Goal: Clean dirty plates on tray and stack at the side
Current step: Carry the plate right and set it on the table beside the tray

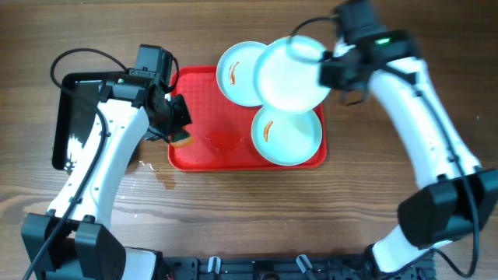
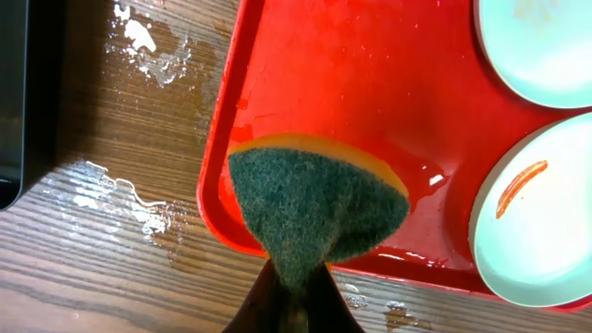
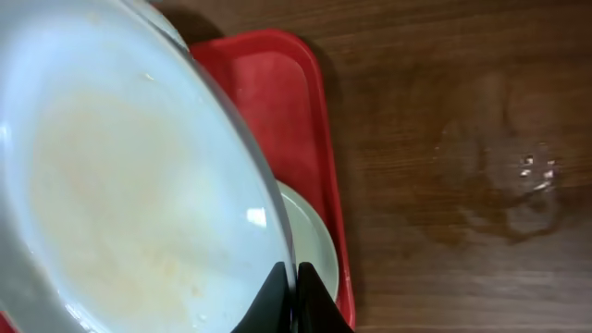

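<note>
The right end effector is pressed shut on the rim of the lifted plate and holds it tilted in the air. An edge pinch like that leaves the whole face free for wiping. In the wrist view that face shows only a faint tan film, so I'd judge it nearly clean and bound for the bare table at the side.

Directly beneath this end effector lies the red tray, with the two smeared plates resting on it. The far plate overhangs the rim, and the near plate sits in the corner. Each carries an orange streak and waits its turn.

The left end effector is clamped on a scouring sponge, green pad outward, yellow foam behind. Just ahead of its fingers is the tray's wet corner. I cannot tell whether the sponge touches the floor there.

Off to its outer side sits a black tray. Spilled water beads on the wooden counter below it.

I can read no brand, label or writing anywhere.
</note>
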`<state>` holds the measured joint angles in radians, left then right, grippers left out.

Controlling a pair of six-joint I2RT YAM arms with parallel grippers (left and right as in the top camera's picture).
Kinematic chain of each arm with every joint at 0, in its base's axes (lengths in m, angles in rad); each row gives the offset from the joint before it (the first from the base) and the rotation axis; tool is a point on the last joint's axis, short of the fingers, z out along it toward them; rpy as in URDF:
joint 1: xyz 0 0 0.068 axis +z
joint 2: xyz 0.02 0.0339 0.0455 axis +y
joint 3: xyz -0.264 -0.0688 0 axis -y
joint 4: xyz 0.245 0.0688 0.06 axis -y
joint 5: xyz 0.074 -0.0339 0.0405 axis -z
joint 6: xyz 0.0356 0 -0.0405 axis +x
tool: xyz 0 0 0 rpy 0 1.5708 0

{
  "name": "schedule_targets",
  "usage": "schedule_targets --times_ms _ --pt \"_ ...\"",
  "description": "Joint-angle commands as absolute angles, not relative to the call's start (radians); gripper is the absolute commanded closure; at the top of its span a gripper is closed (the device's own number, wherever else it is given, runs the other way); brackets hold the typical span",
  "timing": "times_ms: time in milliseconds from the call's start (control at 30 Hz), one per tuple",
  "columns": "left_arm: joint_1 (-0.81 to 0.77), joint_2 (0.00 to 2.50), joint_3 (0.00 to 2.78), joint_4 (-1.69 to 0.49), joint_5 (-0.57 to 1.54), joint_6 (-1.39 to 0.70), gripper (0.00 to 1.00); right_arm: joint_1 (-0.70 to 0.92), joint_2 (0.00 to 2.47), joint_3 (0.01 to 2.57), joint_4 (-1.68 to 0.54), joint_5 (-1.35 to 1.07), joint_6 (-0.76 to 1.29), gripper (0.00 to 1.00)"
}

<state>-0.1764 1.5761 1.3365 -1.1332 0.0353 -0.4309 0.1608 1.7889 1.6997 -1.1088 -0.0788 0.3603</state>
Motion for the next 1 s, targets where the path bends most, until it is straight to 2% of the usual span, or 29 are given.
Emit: schedule_targets --times_ms 0,167,267,467,500,533,567,633,667,733,900,967 --pt "-0.172 1.56 1.339 -1.131 0.025 -0.418 0.96 -0.012 1.788 1.682 -1.104 -0.295 0.313 0.96" --pt "-0.172 1.56 1.339 -1.129 0.025 -0.418 0.96 -0.182 1.798 1.614 -1.072 -0.212 0.294 0.96" --pt "-0.172 1.56 1.339 -1.129 0.025 -0.418 0.96 -0.258 1.798 1.535 -1.019 -0.127 0.364 0.96" --pt "-0.173 1.56 1.339 -1.123 0.025 -0.418 0.96 -0.326 1.8 1.375 -0.862 -0.112 0.382 0.96" --pt "-0.173 1.56 1.339 -1.124 0.025 -0.418 0.96 -0.329 1.803 1.363 -0.847 -0.11 0.382 0.93" --pt "-0.173 1.56 1.339 -1.123 0.025 -0.418 0.96 -0.329 1.805 1.358 -0.839 -0.11 0.382 0.87" --pt "-0.173 1.56 1.339 -1.122 0.025 -0.418 0.96 -0.329 1.809 1.356 -0.832 -0.112 0.382 0.71" --pt "-0.173 1.56 1.339 -1.12 0.025 -0.418 0.96 -0.327 1.809 1.356 -0.825 -0.146 0.385 0.04" --pt "-0.173 1.56 1.339 -1.119 0.025 -0.418 0.96 -0.328 1.808 1.357 -0.823 -0.181 0.384 0.0" --pt "-0.173 1.56 1.339 -1.117 0.025 -0.418 0.96 -0.328 1.808 1.357 -0.822 -0.284 0.369 0.0" --pt "-0.173 1.56 1.339 -1.112 0.025 -0.418 0.96 -0.31 1.808 1.357 -0.775 -0.712 0.239 0.0" --pt "-0.173 1.56 1.339 -1.108 0.025 -0.418 0.96 -0.27 1.807 1.37 -0.768 -0.764 0.234 0.01"
